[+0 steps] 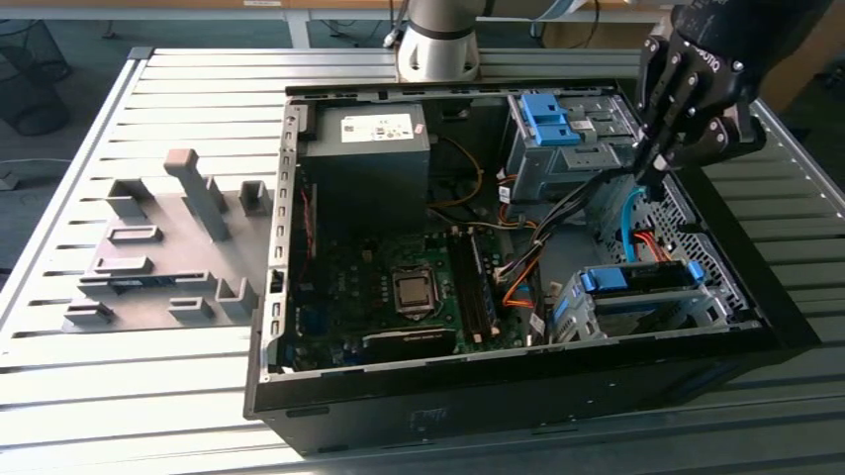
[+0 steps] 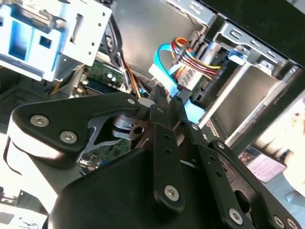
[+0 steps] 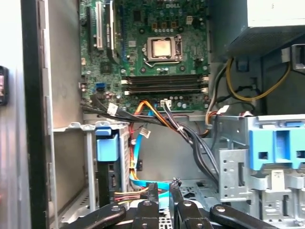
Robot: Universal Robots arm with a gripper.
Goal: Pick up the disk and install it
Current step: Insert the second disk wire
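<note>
End effector hovering inside open case, right of frame; fingers slightly apart, holding nothing.
Disk sitting in lower-right bay; approach step, grasp pending.

My arm's base column is a silver-grey cylinder with a dark band, standing at twelve o'clock in the exterior view. The gripper I drive is matte black, built of jointed linkage bars with silver screw heads. In the second wrist view its knuckle carries two round bolts above a white band.
</note>
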